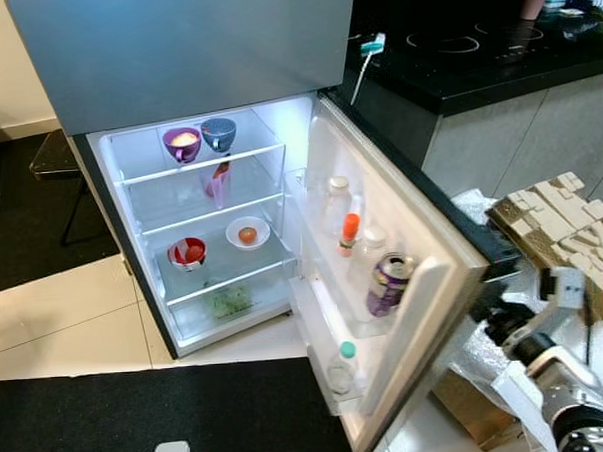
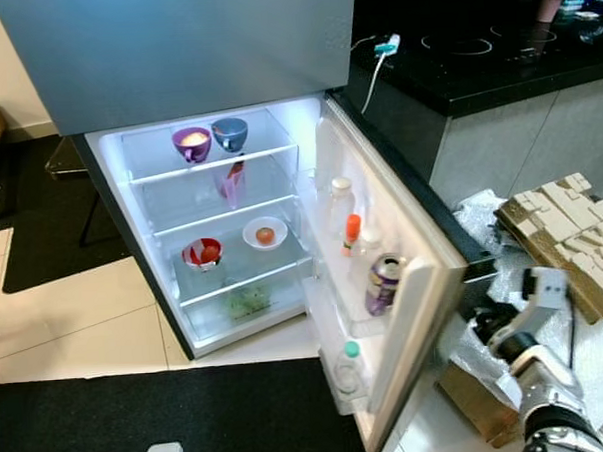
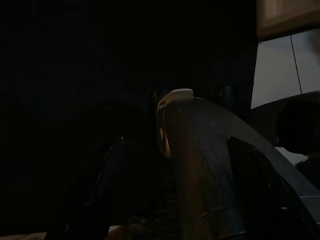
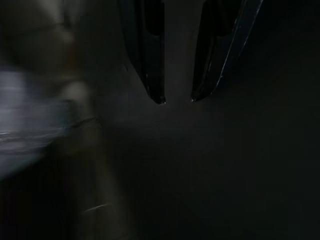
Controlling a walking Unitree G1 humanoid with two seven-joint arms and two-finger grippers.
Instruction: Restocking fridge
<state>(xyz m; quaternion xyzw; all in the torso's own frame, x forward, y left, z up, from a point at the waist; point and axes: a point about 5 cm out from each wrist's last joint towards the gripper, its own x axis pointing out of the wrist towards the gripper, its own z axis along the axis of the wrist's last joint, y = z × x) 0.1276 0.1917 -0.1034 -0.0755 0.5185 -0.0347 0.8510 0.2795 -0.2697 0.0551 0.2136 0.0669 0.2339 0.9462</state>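
The white fridge door [image 1: 425,311] stands open. The right pincer [image 4: 177,100], fingers apart, is behind its outer edge. I cannot tell about the left pincer [image 3: 200,165].

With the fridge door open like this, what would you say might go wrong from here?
1. The right gripper, fingers apart, sits behind the open white fridge door; a push could swing it and rattle the purple drink can and the orange-capped bottle.
2. The crinkled clear plastic wrap and brown cardboard box on the floor could snag a step.
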